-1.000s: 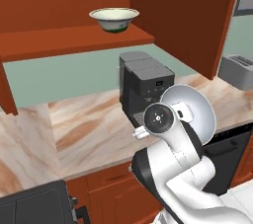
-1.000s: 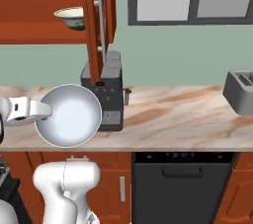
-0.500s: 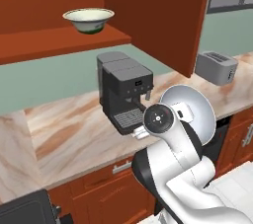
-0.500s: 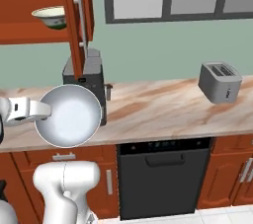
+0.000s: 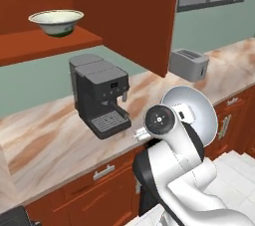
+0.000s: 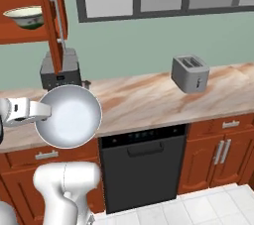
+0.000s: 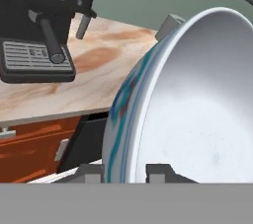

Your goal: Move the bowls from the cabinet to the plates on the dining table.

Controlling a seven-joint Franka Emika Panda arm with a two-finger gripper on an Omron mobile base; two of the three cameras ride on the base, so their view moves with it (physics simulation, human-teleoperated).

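My gripper (image 7: 124, 171) is shut on the rim of a pale grey-blue bowl (image 7: 197, 104), with one fingertip on each side of the rim. The bowl is tipped on edge. It hangs in front of the arm over the counter's front edge, as the bowl (image 5: 193, 111) and the bowl (image 6: 69, 116) in both base views show. The gripper (image 6: 40, 112) holds its left rim in the right base view. A cream bowl with a green band (image 5: 56, 22) (image 6: 25, 17) stands on the shelf of the open red-brown cabinet (image 5: 134, 16) (image 6: 51, 16). The plates and the dining table are out of view.
A black coffee machine (image 5: 99, 95) (image 6: 60, 73) (image 7: 39, 20) stands on the marble-look counter (image 5: 45, 140) under the shelf. A grey toaster (image 5: 188, 64) (image 6: 190, 73) sits further right. A black dishwasher (image 6: 141, 164) is under the counter, with a white tiled floor (image 6: 198, 209) in front.
The whole scene has slid left in both base views, so the camera has moved with the base. The arm and the held bowl keep their place in the picture.
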